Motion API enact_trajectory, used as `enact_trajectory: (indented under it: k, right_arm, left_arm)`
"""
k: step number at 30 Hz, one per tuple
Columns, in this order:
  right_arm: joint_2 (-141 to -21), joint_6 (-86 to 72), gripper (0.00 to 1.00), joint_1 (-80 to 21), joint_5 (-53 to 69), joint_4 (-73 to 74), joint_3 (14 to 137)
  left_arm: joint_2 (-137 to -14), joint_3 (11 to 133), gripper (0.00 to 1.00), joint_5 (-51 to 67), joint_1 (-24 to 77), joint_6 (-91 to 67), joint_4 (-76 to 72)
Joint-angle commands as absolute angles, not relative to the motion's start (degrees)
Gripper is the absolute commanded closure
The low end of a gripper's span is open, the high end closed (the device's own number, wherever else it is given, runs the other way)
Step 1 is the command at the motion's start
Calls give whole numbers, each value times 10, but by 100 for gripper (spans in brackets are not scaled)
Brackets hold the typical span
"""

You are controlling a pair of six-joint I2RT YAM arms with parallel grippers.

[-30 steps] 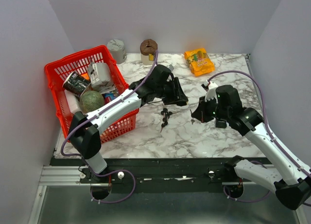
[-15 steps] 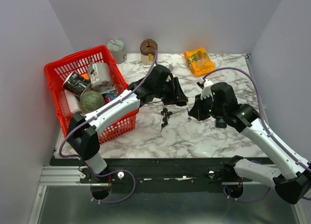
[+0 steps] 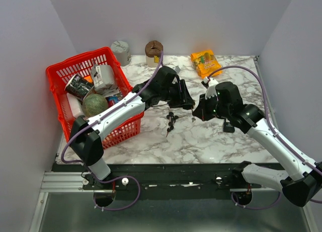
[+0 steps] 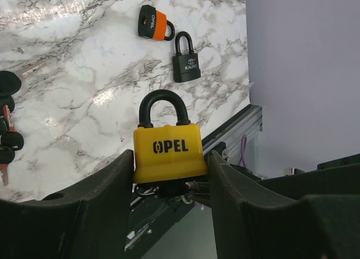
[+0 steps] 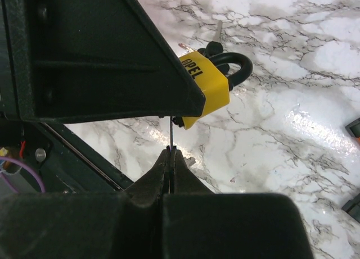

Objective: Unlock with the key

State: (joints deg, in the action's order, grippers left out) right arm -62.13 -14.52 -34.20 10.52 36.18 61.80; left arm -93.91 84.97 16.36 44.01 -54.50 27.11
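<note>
My left gripper (image 4: 169, 183) is shut on a yellow OPEL padlock (image 4: 167, 149) with a black shackle and holds it above the marble table; its fingers (image 4: 95, 197) press both sides of the body. The padlock also shows in the right wrist view (image 5: 205, 87). My right gripper (image 5: 171, 152) is shut on a thin key (image 5: 170, 132) whose blade points up at the padlock's underside. In the top view the left gripper (image 3: 186, 102) and the right gripper (image 3: 197, 111) meet mid-table. A bunch of black-headed keys (image 3: 171, 120) lies below them.
A red basket (image 3: 60, 71) full of items stands at the left. An orange snack bag (image 3: 206, 63), a brown cup (image 3: 154, 50) and a grey roll (image 3: 121, 50) sit at the back. A black padlock (image 4: 186, 61) and an orange-black padlock (image 4: 154, 23) lie on the table.
My right gripper has moved left with the key, closing the gap to the padlock in my left gripper. The left arm has stayed in place.
</note>
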Motion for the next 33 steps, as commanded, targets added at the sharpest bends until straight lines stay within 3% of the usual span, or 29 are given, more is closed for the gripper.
enact_trajectory:
  k: [1,33]
  right_arm:
    - [-630,-141,99,-346,93,342,636]
    - [-678,-102,99,-382,199,288,637]
  left_arm:
    - [-940,876,100,185,442,-541,266]
    - [-943,874,100,192,443,-541,258]
